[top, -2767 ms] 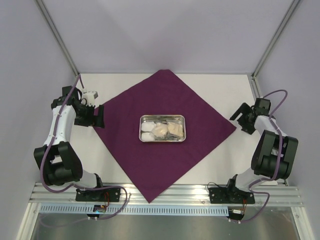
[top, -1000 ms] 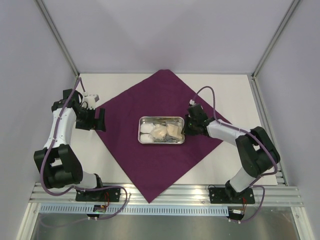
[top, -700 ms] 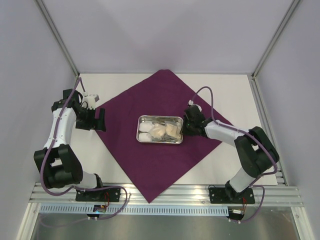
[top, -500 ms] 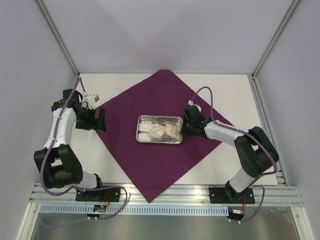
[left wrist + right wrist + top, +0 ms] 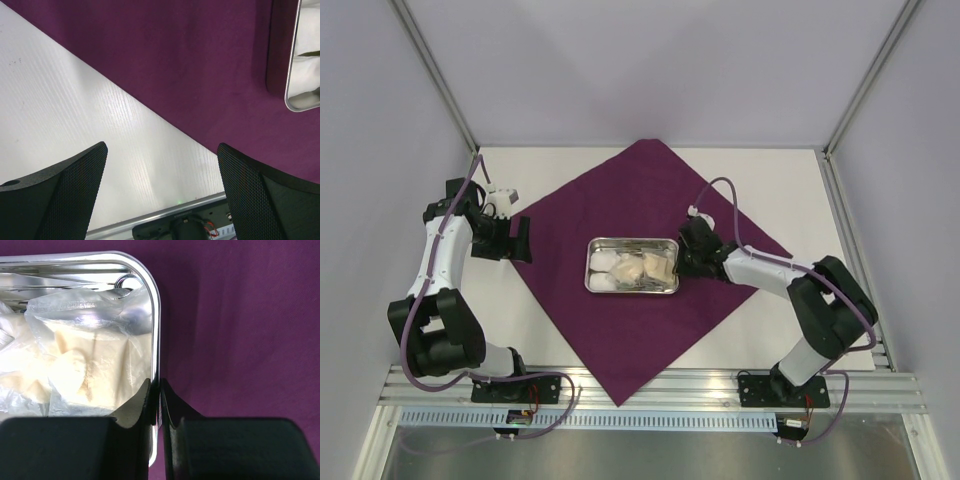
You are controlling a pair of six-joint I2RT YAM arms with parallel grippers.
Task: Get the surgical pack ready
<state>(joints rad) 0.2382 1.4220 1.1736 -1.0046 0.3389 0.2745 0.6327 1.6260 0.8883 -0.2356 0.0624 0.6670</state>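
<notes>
A shiny steel tray (image 5: 594, 286) rests on the dark-purple cloth (image 5: 620, 200), holding white gauze pads (image 5: 604, 264), tan packets (image 5: 656, 265) and thin forceps (image 5: 638, 242) along its far side. My right gripper (image 5: 680, 262) is shut on the tray's right rim (image 5: 156, 335), one finger inside the tray and one outside (image 5: 156, 390). A tan packet (image 5: 95, 360) lies just inside that rim. My left gripper (image 5: 513, 240) hovers open at the cloth's left corner with nothing between its fingers (image 5: 162, 170). The tray's corner (image 5: 300, 100) shows at the right of the left wrist view.
White tabletop (image 5: 570, 340) surrounds the cloth. Grey enclosure walls with metal posts (image 5: 440, 85) stand at the back and sides. An aluminium rail (image 5: 650, 385) with both arm bases runs along the near edge, and the cloth's near corner (image 5: 622, 392) laps over it.
My right gripper, shut on the tray's right rim, has slid the tray leftward across the cloth. The left arm has stayed still.
</notes>
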